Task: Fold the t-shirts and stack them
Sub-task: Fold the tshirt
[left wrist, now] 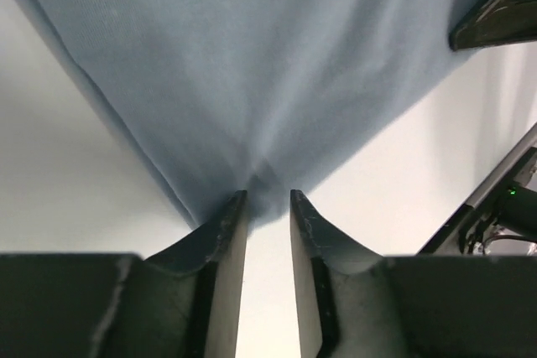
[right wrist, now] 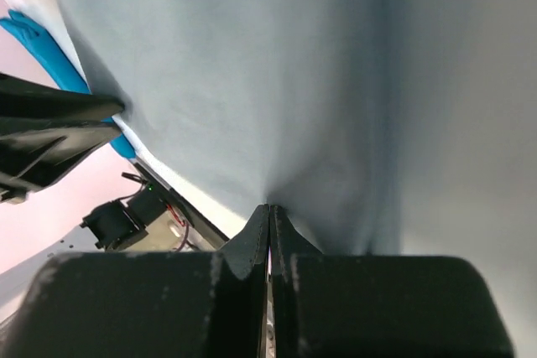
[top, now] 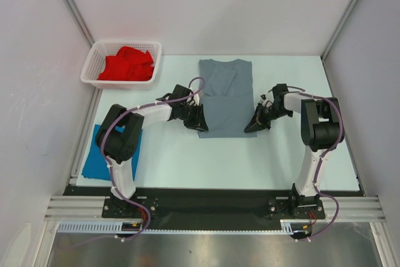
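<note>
A slate grey t-shirt (top: pixel 226 95) lies flat mid-table as a folded rectangle. My left gripper (top: pixel 199 120) is at its near left corner. In the left wrist view the jaws (left wrist: pixel 268 199) stand a little apart, open, with the puckered corner of grey cloth (left wrist: pixel 252 64) between the tips. My right gripper (top: pixel 255 124) is at the near right corner. Its jaws (right wrist: pixel 270 207) are shut on the grey cloth (right wrist: pixel 252 64), which puckers at their tips. A red t-shirt (top: pixel 127 65) lies crumpled in the basket. A bright blue t-shirt (top: pixel 94 154) lies flat at the near left.
The white mesh basket (top: pixel 92 65) stands at the back left corner. White walls close in the table at the back and both sides. A black rail (top: pixel 206 195) with both arm bases runs along the near edge.
</note>
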Controlling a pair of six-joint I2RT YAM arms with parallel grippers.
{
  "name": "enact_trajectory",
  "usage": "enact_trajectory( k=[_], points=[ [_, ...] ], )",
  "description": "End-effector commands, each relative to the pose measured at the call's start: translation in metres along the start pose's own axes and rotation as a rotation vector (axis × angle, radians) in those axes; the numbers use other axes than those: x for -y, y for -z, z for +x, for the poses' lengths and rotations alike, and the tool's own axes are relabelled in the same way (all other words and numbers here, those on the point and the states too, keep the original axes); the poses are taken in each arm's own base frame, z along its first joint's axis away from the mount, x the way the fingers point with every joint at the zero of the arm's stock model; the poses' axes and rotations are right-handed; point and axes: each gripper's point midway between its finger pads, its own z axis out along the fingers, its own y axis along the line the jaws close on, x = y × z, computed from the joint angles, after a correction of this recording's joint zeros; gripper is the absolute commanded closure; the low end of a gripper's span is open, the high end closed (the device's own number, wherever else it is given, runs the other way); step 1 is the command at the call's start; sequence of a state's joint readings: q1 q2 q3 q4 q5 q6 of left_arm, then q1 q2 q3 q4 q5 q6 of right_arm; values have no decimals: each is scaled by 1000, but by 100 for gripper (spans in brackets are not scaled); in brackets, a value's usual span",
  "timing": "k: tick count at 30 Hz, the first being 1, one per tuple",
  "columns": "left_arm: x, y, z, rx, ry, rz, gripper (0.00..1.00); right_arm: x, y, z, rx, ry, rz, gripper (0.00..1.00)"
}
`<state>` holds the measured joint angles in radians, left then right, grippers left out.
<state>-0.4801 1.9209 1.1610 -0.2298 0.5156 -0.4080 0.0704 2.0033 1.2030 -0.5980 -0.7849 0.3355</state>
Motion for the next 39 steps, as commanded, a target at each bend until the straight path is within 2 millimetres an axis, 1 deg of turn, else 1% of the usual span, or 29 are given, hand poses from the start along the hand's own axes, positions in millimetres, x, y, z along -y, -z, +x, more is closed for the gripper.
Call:
enact_trajectory(
  k=[1,3,5,6,7,8,9,10,11,12,13,14,15,18,20,21,22,24,26,27,28,31,32,34,35,36,37,38,39],
  points=[
    [35,43,-31,94,-85,21,67,-39,26,-6,70,103,-7,99],
    [44,50,-39,113,-90,34,68,-53,26,-4,70,115,-22,99],
    [49,51,-41,115,-81,57,70,-69,22,-6,69,135,-50,99],
    [47,48,-39,110,-69,60,74,-77,13,-1,49,152,-53,99],
    [45,45,-35,101,-60,61,76,-86,9,-4,49,175,-65,99],
    [41,41,-32,89,-44,61,79,-86,-2,-2,21,167,-72,99],
    [35,33,-24,71,-23,62,82,-95,-12,5,-8,168,-81,99],
    [31,29,-21,66,-12,61,83,-99,-18,3,-6,183,-96,99],
    [23,24,-11,49,9,49,84,-101,-28,4,-26,178,-102,99],
    [16,17,-7,39,21,37,85,-102,-36,8,-43,180,-101,99],
    [9,13,-2,25,32,26,85,-102,-40,8,-48,185,-104,99],
    [0,8,5,9,44,6,87,-94,-47,9,-63,171,-96,99],
    [-11,0,12,-14,59,-14,88,-88,-49,9,-65,171,-91,99],
    [-27,-9,23,-48,77,-44,91,-63,-54,14,-92,139,-65,99],
    [-33,-14,28,-63,82,-52,92,-45,-49,13,-87,122,-57,100],
    [-34,-13,28,-61,79,-56,92,-35,-46,18,-94,105,-47,100],
    [-35,-12,28,-59,75,-62,92,-26,-38,14,-79,89,-43,100],
    [-36,-10,29,-64,66,-75,92,-18,-29,14,-62,75,-38,100],
    [-33,-5,27,-60,59,-74,92,-15,-13,8,-21,88,-18,100],
    [-30,-3,26,-58,49,-71,92,-15,-8,7,-13,95,-8,100],
    [-27,0,25,-55,41,-67,92,-20,0,6,-3,106,-5,100],
    [-10,17,14,-27,15,-45,85,-23,9,9,4,112,9,100],
    [1,25,7,-5,2,-21,80,-28,13,10,14,119,2,100],
    [9,32,0,18,-6,-7,77,-30,16,11,28,118,2,100],
    [13,34,-3,27,-4,5,75,-28,17,14,32,116,5,100],
    [13,33,-4,26,6,12,74,-23,19,12,45,107,11,100],
    [13,31,-3,21,14,20,74,-18,19,12,48,97,17,100],
    [17,28,-4,21,26,51,74,-10,16,17,32,73,19,100],
    [14,23,-2,14,40,57,74,-3,18,15,37,56,18,100]
  ],
)
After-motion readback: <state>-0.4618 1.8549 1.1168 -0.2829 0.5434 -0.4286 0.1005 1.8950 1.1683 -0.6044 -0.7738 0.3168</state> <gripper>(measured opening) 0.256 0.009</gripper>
